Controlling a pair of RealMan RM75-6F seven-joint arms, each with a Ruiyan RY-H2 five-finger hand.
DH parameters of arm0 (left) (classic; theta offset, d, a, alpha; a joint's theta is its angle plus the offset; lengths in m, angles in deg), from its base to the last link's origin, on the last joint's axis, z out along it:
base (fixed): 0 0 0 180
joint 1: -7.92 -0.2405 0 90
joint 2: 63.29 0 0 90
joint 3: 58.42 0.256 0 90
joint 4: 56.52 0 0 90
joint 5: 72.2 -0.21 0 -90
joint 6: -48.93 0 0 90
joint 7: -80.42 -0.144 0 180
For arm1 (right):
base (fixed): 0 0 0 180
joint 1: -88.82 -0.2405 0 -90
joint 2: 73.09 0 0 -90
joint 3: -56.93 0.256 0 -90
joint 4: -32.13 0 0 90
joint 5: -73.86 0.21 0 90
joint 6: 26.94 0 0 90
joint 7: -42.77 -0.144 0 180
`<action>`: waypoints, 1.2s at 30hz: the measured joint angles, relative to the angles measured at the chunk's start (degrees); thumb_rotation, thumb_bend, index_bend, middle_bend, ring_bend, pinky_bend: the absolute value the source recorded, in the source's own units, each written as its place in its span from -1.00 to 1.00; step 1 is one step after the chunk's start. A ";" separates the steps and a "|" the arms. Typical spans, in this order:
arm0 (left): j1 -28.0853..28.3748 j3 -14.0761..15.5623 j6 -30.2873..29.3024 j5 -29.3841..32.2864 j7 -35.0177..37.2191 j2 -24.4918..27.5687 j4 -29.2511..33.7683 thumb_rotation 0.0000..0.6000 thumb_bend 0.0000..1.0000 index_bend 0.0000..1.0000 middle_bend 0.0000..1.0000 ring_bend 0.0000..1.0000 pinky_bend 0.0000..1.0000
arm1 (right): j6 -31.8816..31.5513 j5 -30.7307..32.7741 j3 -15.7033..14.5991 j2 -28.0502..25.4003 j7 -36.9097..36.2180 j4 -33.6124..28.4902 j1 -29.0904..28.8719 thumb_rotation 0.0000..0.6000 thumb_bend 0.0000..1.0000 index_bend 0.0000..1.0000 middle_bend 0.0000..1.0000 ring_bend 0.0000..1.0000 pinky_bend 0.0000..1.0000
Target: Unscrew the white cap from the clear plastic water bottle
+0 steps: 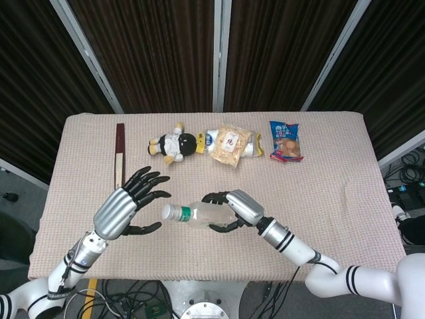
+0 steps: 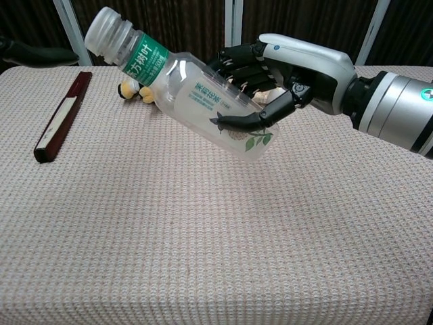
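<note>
While viewing from the head camera, we are seeing the right hand (image 1: 234,207) gripping the bottle (image 1: 199,214) above the tabletop (image 1: 332,179), and the left hand (image 1: 126,206) spreading empty fingers (image 1: 147,178) beside the white cap (image 1: 167,212). From the chest camera, we are seeing the bottle tilting, cap upper left.

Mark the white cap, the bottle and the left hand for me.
white cap (image 2: 106,30), chest view, on its side wall.
bottle (image 2: 203,105), chest view, on the clear body by the label.
left hand (image 1: 123,208), head view, on the silver back of the hand.
</note>
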 measured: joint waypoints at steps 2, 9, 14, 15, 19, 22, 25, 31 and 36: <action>0.19 0.28 0.48 -0.08 0.38 0.57 0.18 1.00 -0.51 -0.41 -0.79 -0.86 -0.91 | -0.21 -0.49 -0.32 -0.15 -0.29 0.06 0.01 1.00 -0.19 0.31 0.10 -0.18 0.10; 0.81 1.20 2.09 -0.35 0.93 2.04 0.96 1.00 -0.44 -0.41 -0.79 -0.86 -0.92 | -0.80 -1.09 -0.85 -0.26 -1.05 0.37 0.10 1.00 -0.19 0.31 0.10 -0.18 0.10; 1.21 1.64 2.86 -0.39 1.34 2.77 1.39 1.00 -0.40 -0.39 -0.79 -0.86 -0.92 | -0.88 -1.23 -1.01 -0.34 -1.29 0.53 -0.01 1.00 -0.19 0.31 0.10 -0.18 0.10; 1.26 1.69 2.99 -0.39 1.34 2.89 1.44 1.00 -0.38 -0.39 -0.79 -0.86 -0.92 | -0.92 -1.23 -1.03 -0.32 -1.31 0.57 0.00 1.00 -0.19 0.31 0.10 -0.18 0.10; 1.47 1.77 3.21 -0.34 1.38 3.09 1.60 1.00 -0.37 -0.36 -0.79 -0.86 -0.92 | -1.02 -1.20 -1.05 -0.23 -1.35 0.71 -0.03 1.00 -0.19 0.31 0.10 -0.18 0.10; 1.67 1.77 3.41 -0.31 1.56 3.09 1.61 1.00 -0.36 -0.36 -0.79 -0.86 -0.92 | -1.00 -1.11 -0.97 -0.09 -1.46 0.80 -0.13 1.00 -0.19 0.31 0.10 -0.18 0.10; 1.85 1.78 3.63 -0.17 1.52 3.07 1.61 1.00 -0.36 -0.36 -0.79 -0.86 -0.92 | -0.94 -1.12 -1.00 0.00 -1.52 0.90 -0.24 1.00 -0.19 0.31 0.10 -0.18 0.10; 2.00 1.75 3.81 0.12 1.36 3.09 1.72 1.00 -0.37 -0.34 -0.79 -0.86 -0.91 | -1.01 -1.11 -1.10 0.04 -1.42 1.06 -0.27 1.00 -0.19 0.31 0.10 -0.18 0.10; 2.18 1.77 4.00 0.15 1.01 3.11 2.00 1.00 -0.36 -0.33 -0.79 -0.86 -0.91 | -1.08 -1.10 -1.24 0.16 -1.54 1.15 -0.24 1.00 -0.19 0.31 0.10 -0.17 0.10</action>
